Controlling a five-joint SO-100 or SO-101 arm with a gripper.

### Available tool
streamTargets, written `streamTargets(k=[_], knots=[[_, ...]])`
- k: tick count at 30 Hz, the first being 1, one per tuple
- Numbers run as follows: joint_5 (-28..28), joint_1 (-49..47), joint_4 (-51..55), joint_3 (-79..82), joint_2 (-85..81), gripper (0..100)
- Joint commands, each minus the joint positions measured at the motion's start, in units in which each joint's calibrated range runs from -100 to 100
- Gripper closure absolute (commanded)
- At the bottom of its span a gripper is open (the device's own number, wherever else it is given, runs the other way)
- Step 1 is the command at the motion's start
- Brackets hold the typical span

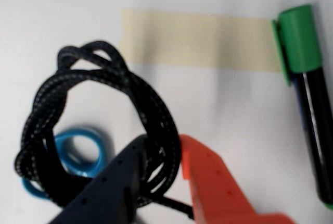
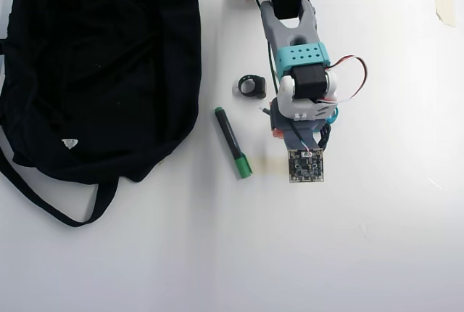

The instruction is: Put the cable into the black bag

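The cable (image 1: 47, 104), a black braided cord wound into a loop, is held above the white table in the wrist view. My gripper (image 1: 162, 148) has its dark finger inside the loop and its orange finger outside. The two fingers pinch the loop's right-hand strands. In the overhead view the wrist hides most of the cable, and only a dark bit (image 2: 324, 136) shows beside it. The black bag (image 2: 94, 65) lies flat at the far left of that view with its strap (image 2: 43, 203) trailing toward the bottom. It is well apart from the arm (image 2: 297, 58).
A pair of blue-handled scissors (image 1: 78, 153) lies under the cable loop. A black marker (image 1: 312, 94) with a green cap sits at the right of the wrist view, and in the overhead view the marker (image 2: 233, 143) lies between bag and arm. A small black ring (image 2: 251, 85) lies nearby. Beige tape (image 1: 197, 39) is stuck to the table.
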Motion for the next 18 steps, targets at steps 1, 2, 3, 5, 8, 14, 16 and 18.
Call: streamTargets(k=[1, 2, 3, 5, 8, 14, 16, 18], knots=[[0.27, -0.66, 0.77, 4.26, -9.11, 98], [0.27, -0.66, 0.77, 5.69, -10.27, 98], [0.27, -0.66, 0.77, 7.40, -11.43, 98], [0.27, -0.58, 0.77, 10.64, -13.59, 98], [0.27, -0.06, 0.77, 15.04, -16.58, 98], [0.33, 0.91, 0.77, 23.39, -23.13, 98], [0.33, 0.99, 0.77, 26.45, -25.46, 98], [0.33, 1.66, 0.77, 29.14, -27.95, 98]])
